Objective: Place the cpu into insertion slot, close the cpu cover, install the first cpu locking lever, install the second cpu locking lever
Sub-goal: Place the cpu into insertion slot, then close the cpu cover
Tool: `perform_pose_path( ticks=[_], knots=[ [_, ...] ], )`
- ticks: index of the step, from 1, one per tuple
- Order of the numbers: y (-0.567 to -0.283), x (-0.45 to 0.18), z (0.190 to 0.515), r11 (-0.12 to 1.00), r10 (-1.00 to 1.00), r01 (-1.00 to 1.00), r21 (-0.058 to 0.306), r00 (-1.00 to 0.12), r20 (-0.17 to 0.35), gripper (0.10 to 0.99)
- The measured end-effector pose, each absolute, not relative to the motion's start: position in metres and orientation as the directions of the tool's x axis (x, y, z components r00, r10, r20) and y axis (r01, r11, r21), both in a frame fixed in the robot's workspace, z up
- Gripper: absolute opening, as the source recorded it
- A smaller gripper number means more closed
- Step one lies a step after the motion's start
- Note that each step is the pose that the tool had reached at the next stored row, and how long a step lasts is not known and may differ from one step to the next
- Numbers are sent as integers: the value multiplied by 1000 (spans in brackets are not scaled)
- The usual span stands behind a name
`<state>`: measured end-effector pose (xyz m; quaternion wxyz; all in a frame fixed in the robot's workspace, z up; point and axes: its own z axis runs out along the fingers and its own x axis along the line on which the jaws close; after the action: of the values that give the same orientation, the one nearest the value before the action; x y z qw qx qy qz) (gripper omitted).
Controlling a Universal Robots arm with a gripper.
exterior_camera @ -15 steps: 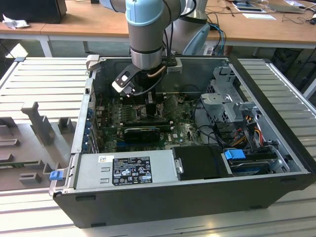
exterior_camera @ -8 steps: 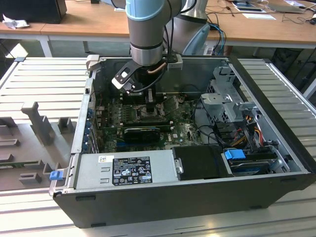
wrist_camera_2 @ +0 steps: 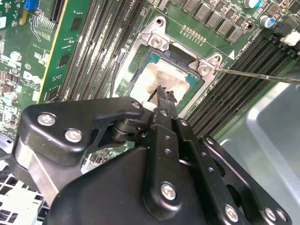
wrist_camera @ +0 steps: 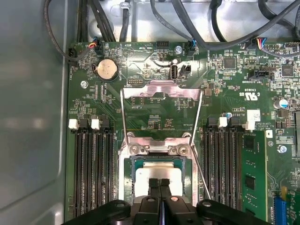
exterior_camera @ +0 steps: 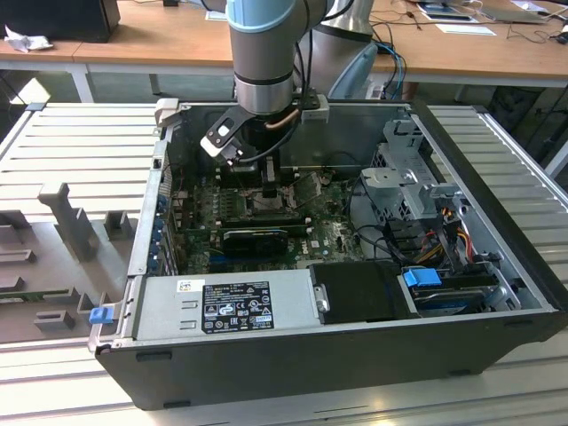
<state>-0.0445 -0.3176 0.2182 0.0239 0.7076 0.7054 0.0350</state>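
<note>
The fingers (wrist_camera: 153,187) are clenched tip to tip with nothing between them, and the gripper (wrist_camera: 159,182) points down at the middle of the cpu (wrist_camera: 158,169); I cannot tell whether the tips actually touch its face. The cpu lies flat inside the insertion slot (wrist_camera: 125,178), its pale metal top smeared with grey residue, a thin green edge showing round it in both wrist views. The slot's silvery rim frames it on all sides. From the rim's hinge edge, the one with two screws, the cpu cover (wrist_camera: 161,89) looks to be standing up and open, its thin sides rising to a silvery end bar. A thin locking lever (wrist_camera: 200,171) slants off one corner of the slot, clear of the rim. Black memory slots (wrist_camera: 91,164) run along both sides of the socket, and a coin cell battery (wrist_camera: 107,69) sits further out on the green board. In the exterior view the arm (exterior_camera: 264,53) reaches down into an open computer case (exterior_camera: 337,355) lying on a ribbed metal worktop (exterior_camera: 80,151), with a long black finned card (exterior_camera: 257,238) just beside the socket and a grey power supply (exterior_camera: 226,302) along the near wall.
</note>
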Motion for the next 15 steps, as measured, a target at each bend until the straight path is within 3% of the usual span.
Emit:
perform_pose_path(
  ticks=[15],
  knots=[
    [-320,-39,222,-5,1000,997,80,3,25,106]
  ],
)
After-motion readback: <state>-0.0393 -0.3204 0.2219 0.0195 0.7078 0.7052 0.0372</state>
